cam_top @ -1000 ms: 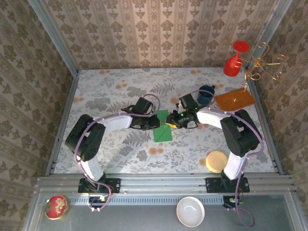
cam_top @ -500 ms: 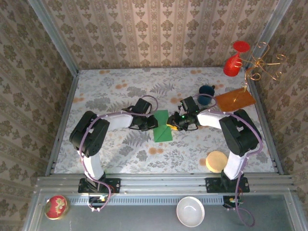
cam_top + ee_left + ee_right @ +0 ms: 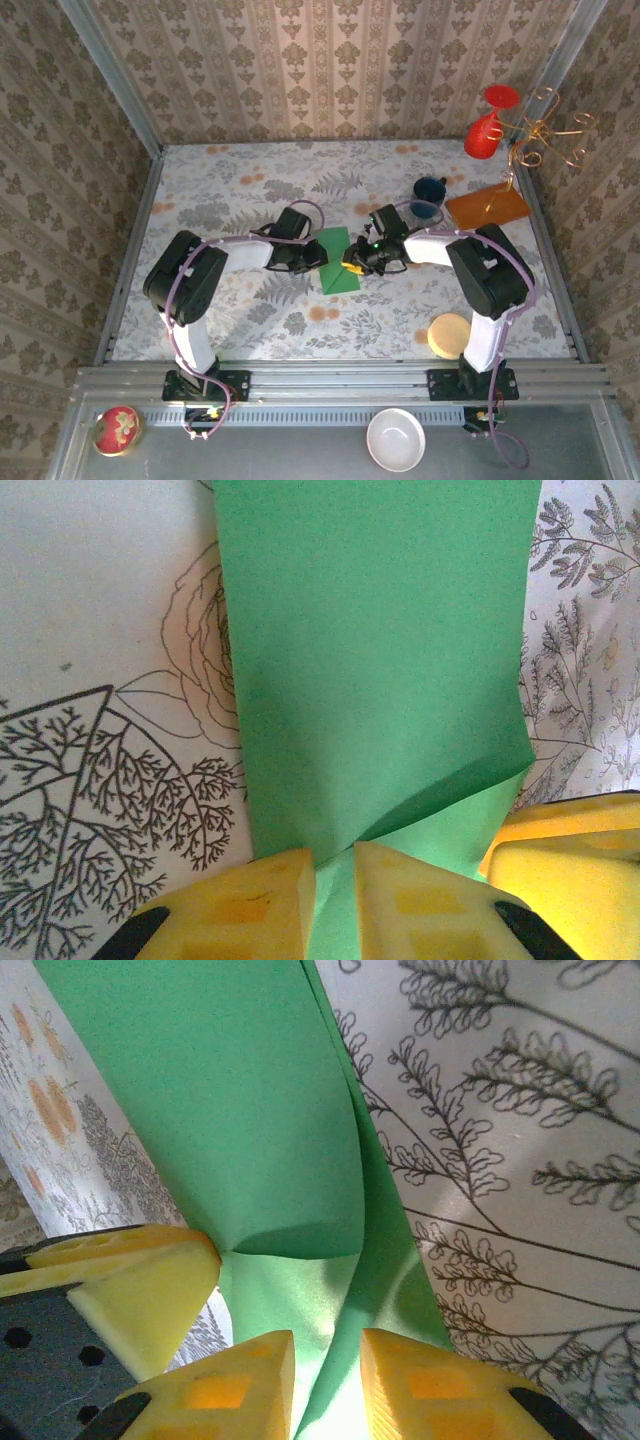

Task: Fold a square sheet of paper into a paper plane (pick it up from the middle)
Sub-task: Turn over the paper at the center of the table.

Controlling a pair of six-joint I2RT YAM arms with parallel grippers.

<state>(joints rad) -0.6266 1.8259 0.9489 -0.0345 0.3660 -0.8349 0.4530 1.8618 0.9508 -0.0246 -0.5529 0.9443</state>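
The square sheet of paper (image 3: 337,262), bright green and partly folded, lies mid-table with both grippers meeting at it. My left gripper (image 3: 318,257) is part open at its left edge. In the left wrist view the sheet (image 3: 370,660) runs up from the left gripper (image 3: 335,905), whose yellow fingertips (image 3: 250,905) stand apart over a fold. My right gripper (image 3: 352,262) is at the sheet's right edge. In the right wrist view a creased ridge of the sheet (image 3: 250,1120) passes between the narrow jaws of the right gripper (image 3: 328,1385). The left gripper's yellow finger (image 3: 130,1285) sits beside it.
A blue mug (image 3: 430,192) and an orange-brown board (image 3: 487,207) sit behind the right arm. A red glass (image 3: 487,125) and a gold wire stand (image 3: 548,135) are at the far right. A round tan disc (image 3: 450,335) lies near right. A white bowl (image 3: 397,438) rests on the front ledge.
The right gripper has slid a little left onto the sheet's edge and its jaws have narrowed. The left gripper has stayed at the sheet's left edge. The sheet has barely moved.
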